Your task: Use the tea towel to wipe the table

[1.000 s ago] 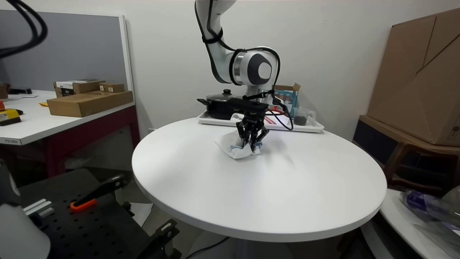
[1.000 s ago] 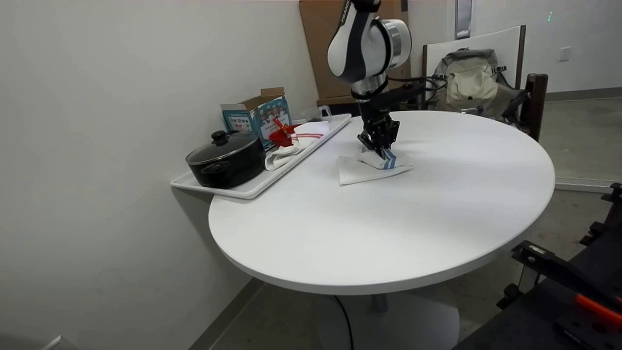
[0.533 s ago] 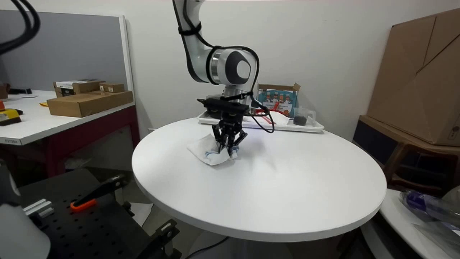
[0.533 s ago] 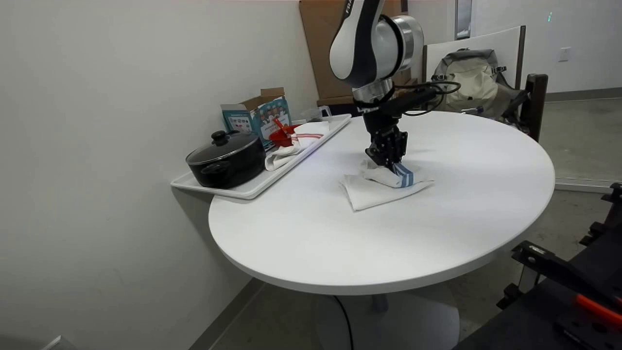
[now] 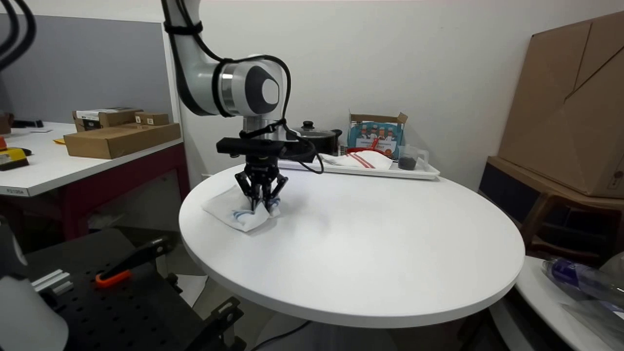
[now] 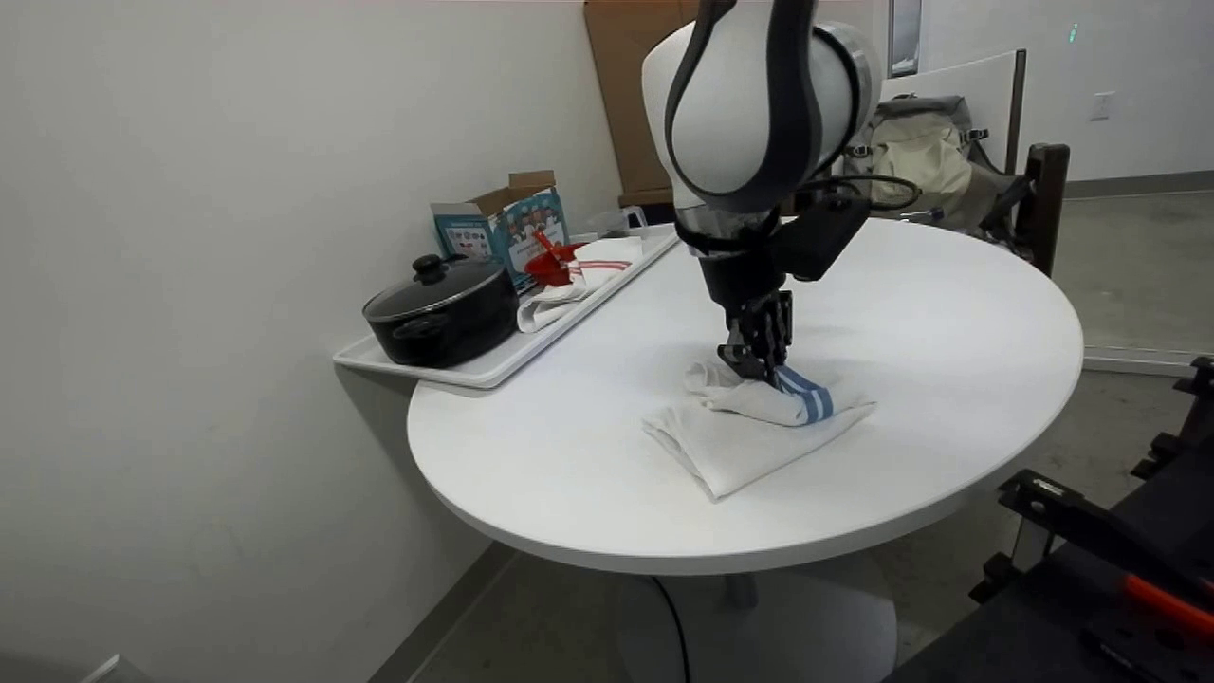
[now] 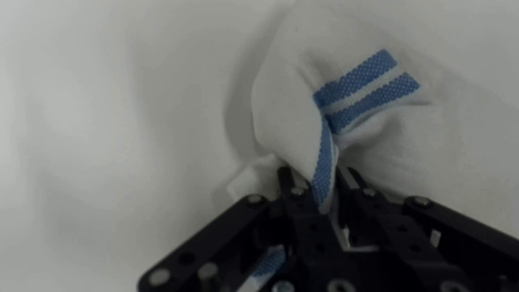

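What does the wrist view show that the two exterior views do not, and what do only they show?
Only the wrist view shows the dotted weave of the tea towel's blue stripes. Only the exterior views show the black pot, white tray, teal box and the table's round rim. All three share the gripper pinching the tea towel on the table.

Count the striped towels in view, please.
2: the blue-striped tea towel pinched in the gripper on the round table; the red-striped towel on the white tray. Others could be hidden.
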Controlling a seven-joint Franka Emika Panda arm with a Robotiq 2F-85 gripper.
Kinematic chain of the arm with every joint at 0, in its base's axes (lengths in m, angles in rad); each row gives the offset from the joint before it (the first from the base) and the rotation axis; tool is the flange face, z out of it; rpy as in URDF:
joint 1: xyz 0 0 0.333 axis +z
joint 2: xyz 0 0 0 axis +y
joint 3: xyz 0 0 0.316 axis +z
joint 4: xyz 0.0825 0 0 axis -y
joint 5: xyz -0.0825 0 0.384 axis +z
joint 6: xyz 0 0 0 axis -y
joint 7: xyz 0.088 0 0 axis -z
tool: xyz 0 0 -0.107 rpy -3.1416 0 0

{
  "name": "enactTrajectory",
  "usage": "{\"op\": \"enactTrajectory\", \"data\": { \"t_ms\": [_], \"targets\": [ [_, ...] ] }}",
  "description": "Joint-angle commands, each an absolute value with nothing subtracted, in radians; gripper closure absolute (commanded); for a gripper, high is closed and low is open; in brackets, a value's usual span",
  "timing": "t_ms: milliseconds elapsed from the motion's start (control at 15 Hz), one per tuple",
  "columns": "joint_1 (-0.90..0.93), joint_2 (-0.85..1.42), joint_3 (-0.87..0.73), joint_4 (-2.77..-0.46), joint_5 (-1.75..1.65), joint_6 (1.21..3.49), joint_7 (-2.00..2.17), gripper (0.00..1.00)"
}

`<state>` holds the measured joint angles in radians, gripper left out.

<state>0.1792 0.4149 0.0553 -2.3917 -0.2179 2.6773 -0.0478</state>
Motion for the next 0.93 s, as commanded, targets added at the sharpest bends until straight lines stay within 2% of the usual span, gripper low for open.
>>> {"op": "enactTrajectory", "data": {
  "t_ms": [0,400,867],
  "targets": [
    [0.233,0.390,0.039,-2.523,-0.291,2.801,0.013,0.95],
    [0.196,0.363,-0.063,-2.549,-0.356,2.863,-0.006,0.95],
    [0.024,0.395,-0.341,-2.481,-0.460,2.930,-0.057,0.95]
  ]
}}
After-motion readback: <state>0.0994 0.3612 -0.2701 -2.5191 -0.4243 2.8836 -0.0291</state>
